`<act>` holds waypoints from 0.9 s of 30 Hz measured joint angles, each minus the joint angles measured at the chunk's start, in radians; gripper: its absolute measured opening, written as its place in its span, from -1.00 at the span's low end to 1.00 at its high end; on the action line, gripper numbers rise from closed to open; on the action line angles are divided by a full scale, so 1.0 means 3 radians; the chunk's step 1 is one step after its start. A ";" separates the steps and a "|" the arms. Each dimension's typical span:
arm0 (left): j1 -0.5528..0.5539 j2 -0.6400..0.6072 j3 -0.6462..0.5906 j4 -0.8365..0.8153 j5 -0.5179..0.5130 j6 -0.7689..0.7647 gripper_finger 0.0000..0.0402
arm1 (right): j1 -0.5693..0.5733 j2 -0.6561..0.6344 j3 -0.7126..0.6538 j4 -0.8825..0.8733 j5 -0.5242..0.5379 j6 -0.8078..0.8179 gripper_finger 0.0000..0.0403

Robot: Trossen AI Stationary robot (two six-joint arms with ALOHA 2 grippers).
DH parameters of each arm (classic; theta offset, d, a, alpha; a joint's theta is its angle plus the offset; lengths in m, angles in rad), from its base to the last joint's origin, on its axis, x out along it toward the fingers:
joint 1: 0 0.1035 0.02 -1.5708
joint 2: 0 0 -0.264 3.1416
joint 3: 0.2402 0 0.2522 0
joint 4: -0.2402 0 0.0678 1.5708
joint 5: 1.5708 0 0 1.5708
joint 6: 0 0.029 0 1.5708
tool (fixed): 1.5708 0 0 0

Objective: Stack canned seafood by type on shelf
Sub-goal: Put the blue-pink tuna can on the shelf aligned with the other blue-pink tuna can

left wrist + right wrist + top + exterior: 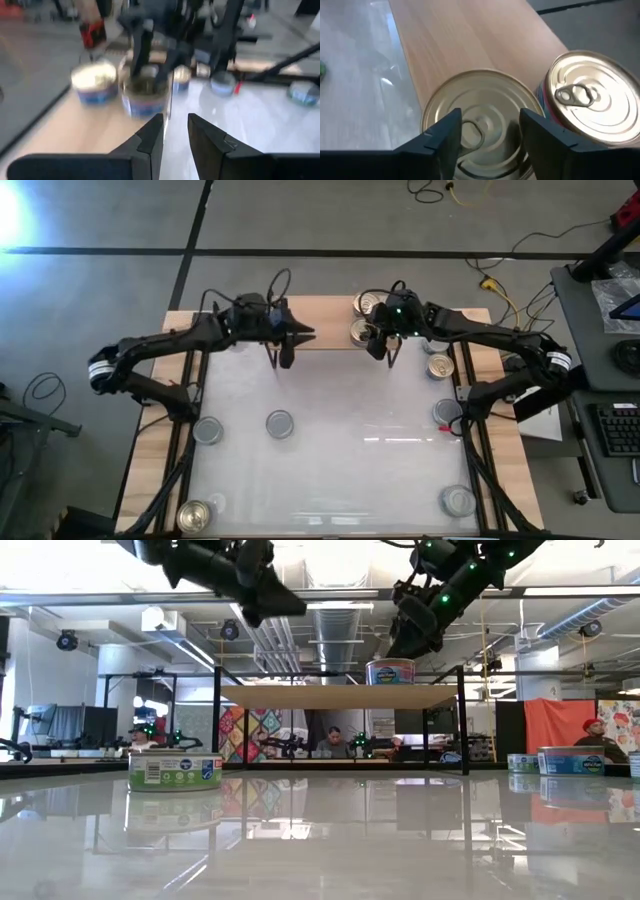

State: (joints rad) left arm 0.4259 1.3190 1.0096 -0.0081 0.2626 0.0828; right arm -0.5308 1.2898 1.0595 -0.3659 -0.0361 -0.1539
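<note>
The shelf point(320, 310) stood at the far edge of the table point(330, 440), between the two arms. Two tins lay on its right part, one point(362, 331) just in front of the other point(366, 304). The right gripper point(383, 348) hung above the nearer tin. The left gripper point(284, 350) hung over the shelf's left part. More tins lay apart on the table point(280, 423).

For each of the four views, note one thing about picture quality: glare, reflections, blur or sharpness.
High view: a bright flare in the upper-left corner, and streaks of glare on the white table. Low view: the glossy tabletop mirrors the shelf and the nearest tin. Left wrist view: blurred throughout, tins smeared. Right wrist view: sharp; the gold pull-ring tins are crisp.
</note>
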 joint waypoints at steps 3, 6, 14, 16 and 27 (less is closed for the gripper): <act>-0.0006 -0.0093 -0.0109 0.0083 0.0012 -0.0054 -0.63 | -0.0005 0.0004 0.0000 -0.0033 -0.0002 -0.0039 -0.15; -0.0002 -0.0106 -0.0147 0.0066 0.0018 -0.0062 -0.63 | -0.0005 0.0004 0.0001 -0.0038 0.0033 -0.0107 -0.21; -0.0006 -0.0127 -0.0148 0.0056 0.0019 -0.0054 -0.63 | -0.0038 -0.0017 0.0003 -0.0061 0.0127 -0.0224 -0.32; -0.0006 -0.0148 -0.0148 0.0056 0.0019 -0.0051 -0.63 | -0.0038 -0.0017 0.0003 -0.0060 0.0125 -0.0226 -0.34; -0.0016 -0.0263 -0.0148 0.0042 0.0025 -0.0048 -0.63 | -0.0036 -0.0021 0.0003 -0.0072 0.0099 -0.0196 -0.25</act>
State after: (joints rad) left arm 0.4210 1.2402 0.9653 0.0045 0.2700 0.0685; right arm -0.5415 1.2834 1.0603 -0.3875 -0.0063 -0.2127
